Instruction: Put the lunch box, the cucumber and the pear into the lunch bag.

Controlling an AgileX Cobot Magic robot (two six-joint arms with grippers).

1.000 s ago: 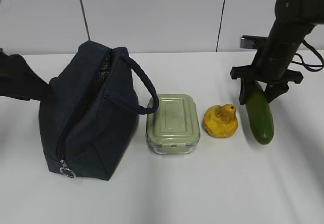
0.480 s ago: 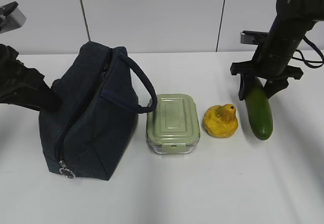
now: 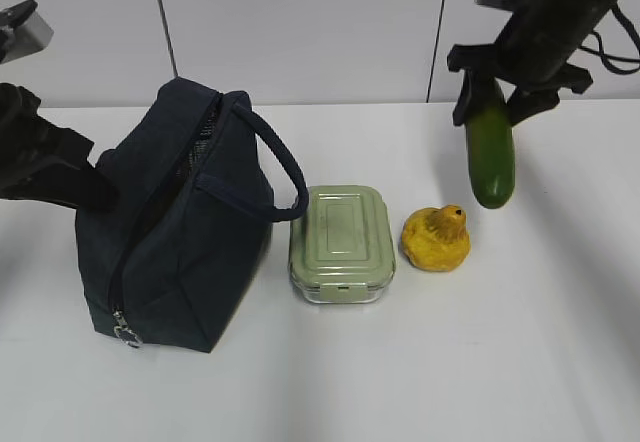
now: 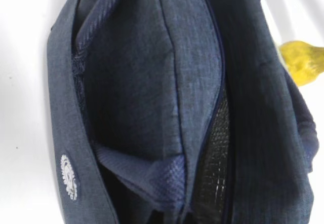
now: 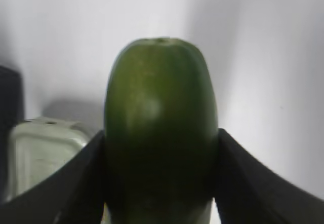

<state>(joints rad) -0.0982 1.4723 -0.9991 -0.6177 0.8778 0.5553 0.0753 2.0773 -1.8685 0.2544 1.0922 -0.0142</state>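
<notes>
A: Exterior view is showing me the lunch bag [image 3: 175, 232] at the left, mouth partly unzipped. My left gripper [image 3: 85, 190] is pressing at its left side, clenched, probably pinching the fabric, but I cannot tell for sure.

B: And the lunch box [image 3: 342, 244]?

A: It is sitting just beside the bag. The cucumber [image 3: 491, 147] is hanging in the air, grasped at its top by my right gripper [image 3: 497, 84]. The pear [image 3: 437, 238] is lying between box and cucumber.

B: Next?

A: I am carrying the cucumber first. It needs moving over the opening, then lowering end first.
</notes>
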